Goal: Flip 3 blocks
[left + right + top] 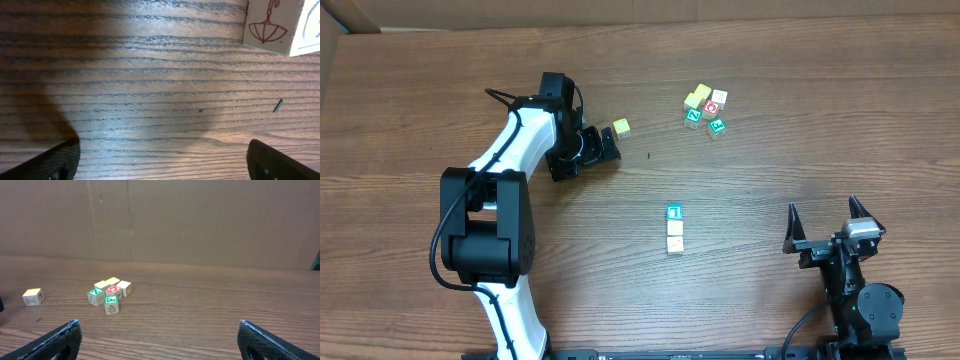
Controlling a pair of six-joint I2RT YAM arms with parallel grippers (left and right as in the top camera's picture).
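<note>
Three blocks lie in a short touching column at mid-table: a cyan-faced block (674,212), a pale yellow one (674,228) below it, and a cream-white one (674,243) nearest the front. No gripper touches them. My left gripper (603,144) is open far to their upper left, low over bare wood (165,162), with nothing between its fingers. At the front right my right gripper (823,215) is also open and holds nothing (160,340). Neither wrist view shows the column.
A lone yellow-topped cube (621,127) with a red umbrella drawing (272,25) sits just beyond the left fingertips (33,297). A cluster of green-marked, red-marked and yellow cubes (705,108) lies at the back right (110,292). A cardboard wall (200,220) stands behind the table.
</note>
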